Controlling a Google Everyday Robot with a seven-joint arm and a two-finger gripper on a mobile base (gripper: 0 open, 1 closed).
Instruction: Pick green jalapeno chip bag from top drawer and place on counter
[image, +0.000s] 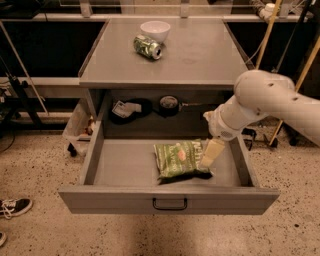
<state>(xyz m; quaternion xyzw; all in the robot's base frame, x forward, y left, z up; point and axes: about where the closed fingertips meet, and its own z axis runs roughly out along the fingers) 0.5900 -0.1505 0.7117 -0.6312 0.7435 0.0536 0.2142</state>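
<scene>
Green chip bag (178, 158): lies flat in pulled-out top drawer (125, 170), R of centre. Gripper (206, 162): hangs inside drawer at bag's R edge; spread or pressed together – can't tell.

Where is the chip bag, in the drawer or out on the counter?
In the drawer. The chip bag lies flat on the drawer floor; the gripper hangs at the bag's edge, inside the drawer.

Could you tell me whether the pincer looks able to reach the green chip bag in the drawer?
Probably yes: the top drawer stands open, nothing covers the green jalapeno chip bag, and the pincer hangs inside the drawer, close beside the bag.
</scene>
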